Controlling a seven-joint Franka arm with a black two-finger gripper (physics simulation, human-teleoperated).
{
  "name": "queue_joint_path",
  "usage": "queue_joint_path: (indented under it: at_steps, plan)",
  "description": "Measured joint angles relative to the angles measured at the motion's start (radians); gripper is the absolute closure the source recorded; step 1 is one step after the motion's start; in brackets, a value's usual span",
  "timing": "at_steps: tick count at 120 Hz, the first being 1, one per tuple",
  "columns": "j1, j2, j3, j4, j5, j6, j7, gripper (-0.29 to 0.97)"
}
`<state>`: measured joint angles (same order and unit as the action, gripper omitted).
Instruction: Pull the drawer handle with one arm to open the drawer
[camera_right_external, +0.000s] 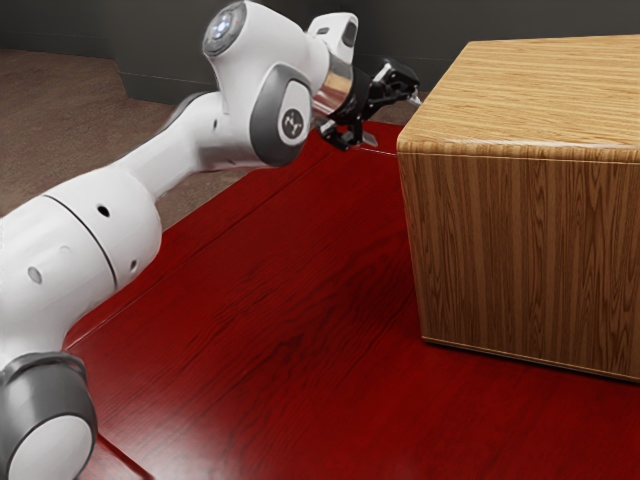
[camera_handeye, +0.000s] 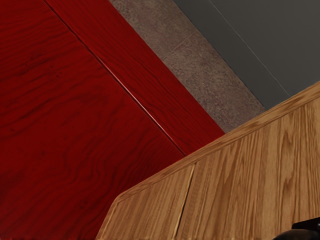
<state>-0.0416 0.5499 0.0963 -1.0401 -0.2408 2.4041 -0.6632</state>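
1. Exterior view: the gripper (camera_right_external: 400, 88) hangs high above the table (camera_right_external: 280, 330), level with the top edge of the cabinet (camera_right_external: 530, 200). It is just beside the cabinet's upper corner on the exterior view's left. Whether it touches the wood cannot be told.
2. Whether the gripper is spread or pressed together cannot be told: it is a small dark shape against a dark background.
3. The gripper points toward the exterior view's right, at a side of the cabinet turned away from this camera.
4. In the wrist view, a light oak face of the cabinet (camera_handeye: 240, 190) lies close under the hand. A thin seam (camera_handeye: 184, 200) runs across the face and parts it into two panels. Which panel belongs to the drawer, and whether that drawer is open or shut, cannot be told.
5. A small dark shape (camera_handeye: 306, 231) sits against the same wood. Too little of it is visible to say what it is.
6. The white arm (camera_right_external: 200, 130) comes in from the exterior view's lower left, rises over the table and bends at a grey-ringed joint just behind the gripper.
7. The cabinet stands on the dark red table (camera_handeye: 60, 125), at the exterior view's right.
8. Beyond the table's edge lies a brown floor (camera_right_external: 70, 110) (camera_handeye: 200, 65), and behind that a dark grey wall (camera_right_external: 150, 40) (camera_handeye: 260, 35).
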Motion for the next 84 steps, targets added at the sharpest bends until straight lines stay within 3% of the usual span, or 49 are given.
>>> queue_joint_path:
  at_steps: [40, 84]
  plan:
    - [-0.007, 0.029, 0.003, 0.014, 0.028, -0.045, -0.025, 0.02]
    - [0.000, -0.137, 0.028, -0.164, 0.056, -0.099, -0.037, 0.02]
